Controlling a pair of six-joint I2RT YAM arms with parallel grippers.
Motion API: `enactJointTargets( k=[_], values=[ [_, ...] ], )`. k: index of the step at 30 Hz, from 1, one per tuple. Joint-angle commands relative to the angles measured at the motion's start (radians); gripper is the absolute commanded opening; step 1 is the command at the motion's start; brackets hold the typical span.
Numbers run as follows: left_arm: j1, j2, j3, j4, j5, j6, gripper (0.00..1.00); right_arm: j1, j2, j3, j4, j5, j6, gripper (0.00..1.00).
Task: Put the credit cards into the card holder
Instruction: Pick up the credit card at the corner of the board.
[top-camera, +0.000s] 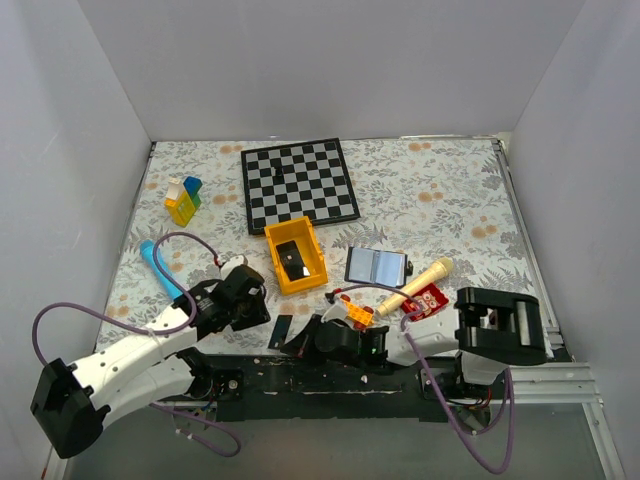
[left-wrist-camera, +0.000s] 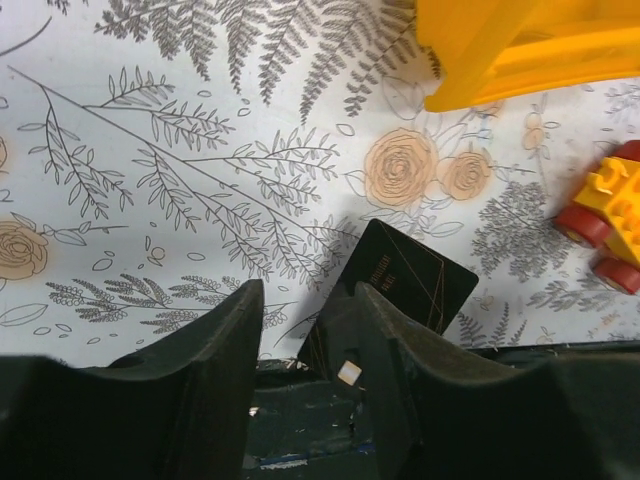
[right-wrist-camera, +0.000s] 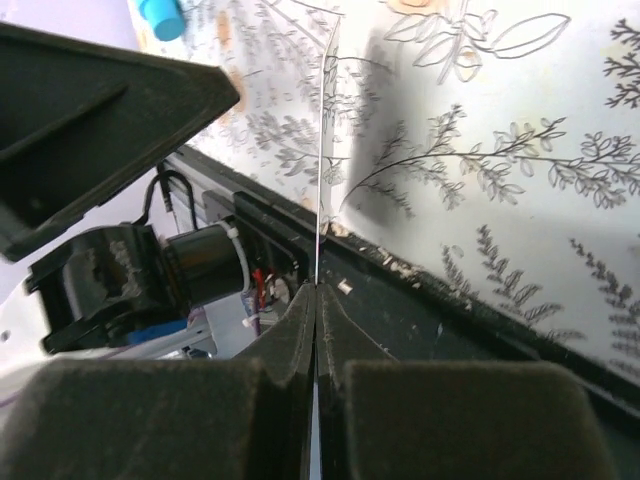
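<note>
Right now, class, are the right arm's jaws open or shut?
Shut on a credit card: in the right wrist view both fingers press together, with only the card's thin edge pinched between them.

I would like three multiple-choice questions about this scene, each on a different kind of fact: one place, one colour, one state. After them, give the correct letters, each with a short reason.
1. In the top view, where does the open card holder lie relative to the yellow bin?
A. Inside it
B. To its right
C. To its left

2. What colour is the card holder's open inside?
A. Red
B. Green
C. Blue-grey

3. What is the state of the right gripper?
A. Shut on a thin credit card
B. Wide open and empty
C. Shut on the card holder

Answers:
1 B: the holder lies just beyond the bin's right wall.
2 C: its open face looks blue-grey from above.
3 A: the right wrist view shows the fingertips pressed together, with the card's edge rising from between them.
</note>
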Motion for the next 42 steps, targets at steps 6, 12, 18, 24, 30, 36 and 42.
enactJointTargets(
  k=[6,12,18,24,30,36,42],
  values=[
    [0.009,-0.225,0.129,0.020,-0.106,0.029,0.59,0.011,-0.396,-0.008,-0.451,0.157,-0.204,0.01],
    [0.039,-0.219,0.229,0.144,-0.040,0.081,0.64,0.003,-0.704,-0.027,-0.677,0.254,-0.315,0.01],
    [0.139,-0.231,0.261,0.339,0.162,0.106,0.76,-0.136,-1.003,-0.065,-0.692,0.151,-0.498,0.01],
    [0.308,-0.173,0.194,0.683,0.533,0.025,0.87,-0.466,-0.979,0.024,-0.614,-0.294,-0.631,0.01],
    [0.401,-0.142,0.174,0.903,0.684,-0.034,0.90,-0.601,-0.841,0.098,-0.444,-0.562,-0.643,0.01],
    [0.434,-0.124,0.139,0.945,0.778,-0.035,0.90,-0.756,-0.806,0.045,-0.165,-0.818,-0.562,0.01],
    [0.434,-0.112,0.131,0.972,0.874,-0.011,0.87,-0.770,-0.761,0.065,-0.048,-0.930,-0.519,0.01]
  ],
)
